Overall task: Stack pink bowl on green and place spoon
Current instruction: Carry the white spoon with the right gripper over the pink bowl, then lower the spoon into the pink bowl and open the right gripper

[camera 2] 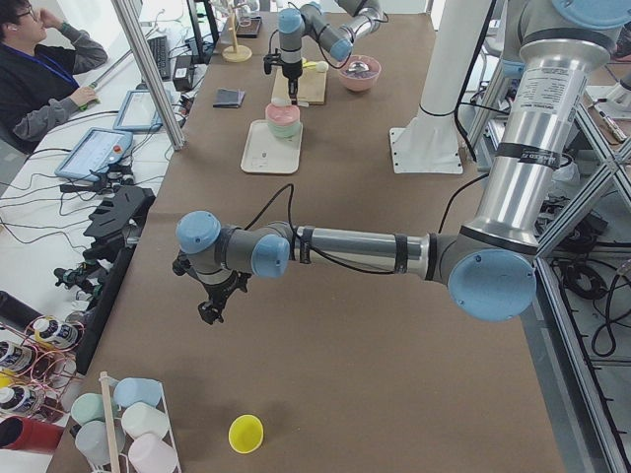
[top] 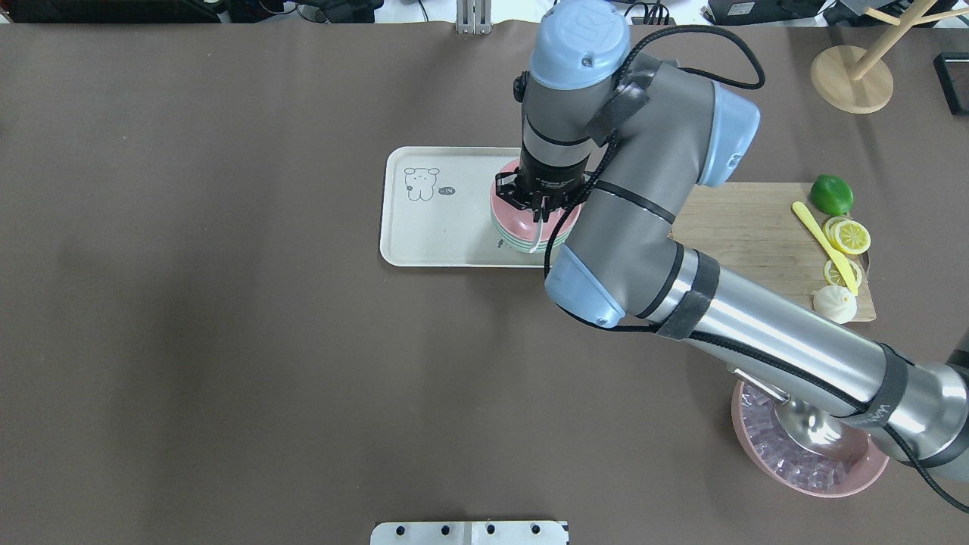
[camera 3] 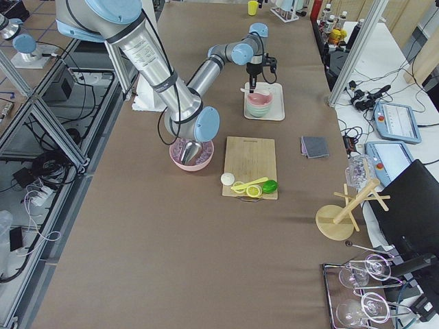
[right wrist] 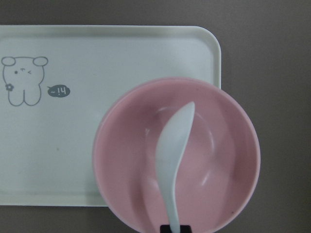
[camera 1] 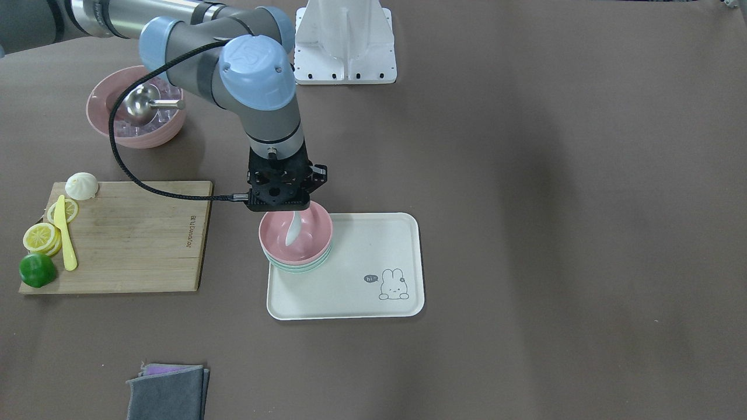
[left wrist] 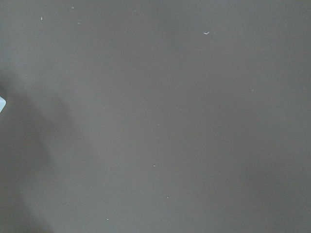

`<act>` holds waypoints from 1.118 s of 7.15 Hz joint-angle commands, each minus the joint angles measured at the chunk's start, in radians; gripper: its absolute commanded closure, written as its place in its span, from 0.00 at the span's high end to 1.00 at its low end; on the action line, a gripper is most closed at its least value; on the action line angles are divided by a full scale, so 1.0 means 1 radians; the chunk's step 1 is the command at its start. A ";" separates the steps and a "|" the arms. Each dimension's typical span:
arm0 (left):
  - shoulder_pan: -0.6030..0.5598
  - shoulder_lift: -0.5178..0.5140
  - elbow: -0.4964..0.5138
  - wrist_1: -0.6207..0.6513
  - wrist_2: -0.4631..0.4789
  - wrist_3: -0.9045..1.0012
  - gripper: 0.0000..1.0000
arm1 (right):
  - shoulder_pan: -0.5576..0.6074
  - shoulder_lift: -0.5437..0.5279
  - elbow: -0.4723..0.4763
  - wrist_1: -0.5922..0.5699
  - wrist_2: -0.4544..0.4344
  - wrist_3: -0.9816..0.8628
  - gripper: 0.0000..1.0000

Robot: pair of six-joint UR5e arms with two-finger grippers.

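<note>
The small pink bowl (camera 1: 312, 233) sits stacked on the pale green bowls (camera 1: 297, 267) at one corner of the cream tray (camera 1: 362, 291). My right gripper (camera 1: 295, 211) hangs straight above the stack, shut on the handle of the white spoon (camera 1: 293, 230). In the right wrist view the spoon (right wrist: 175, 150) hangs scoop-down inside the pink bowl (right wrist: 223, 145); I cannot tell whether it touches the bottom. My left gripper (camera 2: 209, 307) shows only in the exterior left view, low over bare table far from the tray; I cannot tell if it is open or shut.
A wooden cutting board (camera 1: 134, 245) beside the tray carries a lime, lemon slices, a yellow knife (camera 1: 67, 239) and a bun. A larger pink bowl with ice and a metal scoop (camera 1: 137, 108) stands behind it. Folded grey cloths (camera 1: 166, 391) lie near the front edge.
</note>
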 commanded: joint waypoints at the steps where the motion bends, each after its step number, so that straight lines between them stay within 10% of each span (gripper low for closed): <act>1: 0.000 0.000 0.012 -0.007 0.000 -0.002 0.99 | -0.021 0.020 -0.042 0.001 -0.042 0.014 0.00; 5: 0.000 -0.001 0.012 -0.010 0.000 -0.009 0.99 | -0.024 0.012 -0.045 0.003 -0.043 -0.004 0.00; 8: 0.000 -0.001 0.011 -0.011 -0.002 -0.009 0.99 | -0.023 0.010 -0.046 0.008 -0.109 -0.062 0.78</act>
